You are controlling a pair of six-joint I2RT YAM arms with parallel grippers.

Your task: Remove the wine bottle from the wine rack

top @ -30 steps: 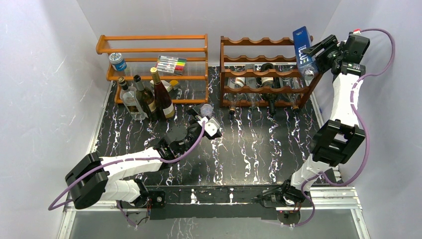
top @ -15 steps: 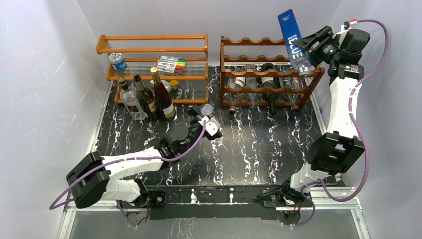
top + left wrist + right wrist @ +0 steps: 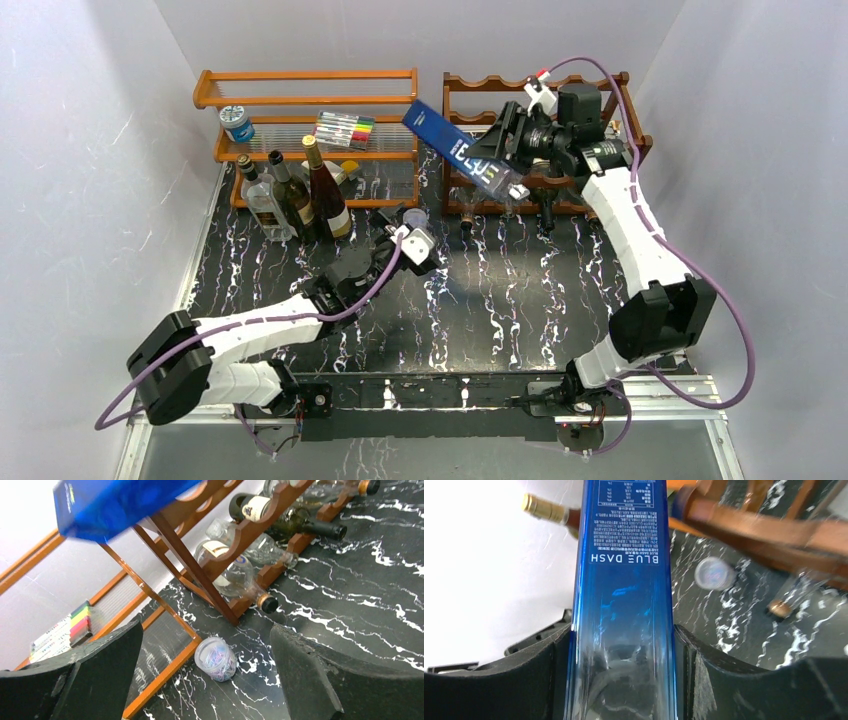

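Observation:
The wine bottle (image 3: 455, 150) is a blue, square-sided bottle labelled BLUE DASH. It hangs tilted in the air in front of the left end of the dark wavy-railed wine rack (image 3: 478, 83), clear of its cradles. My right gripper (image 3: 507, 152) is shut on its clear lower end; in the right wrist view the bottle (image 3: 621, 605) fills the gap of the gripper (image 3: 623, 630), with both pads (image 3: 704, 665) pressed on its sides. My left gripper (image 3: 205, 630) stands wide open and high over the table. The blue bottle (image 3: 115, 505) shows above it, in front of the rack (image 3: 185, 560).
Several other bottles (image 3: 541, 164) lie in the rack's lower tiers. A small clear jar of paper clips (image 3: 216, 658) sits on the table, seen between my left fingers. The orange shelf (image 3: 305, 100) holds markers (image 3: 343, 129) and a tin (image 3: 237, 123); three upright bottles (image 3: 295, 195) stand before it.
The right arm has swung the blue bottle from the rack's right end up and over to the left, down in front of the rack's left side. The left arm barely shifted.

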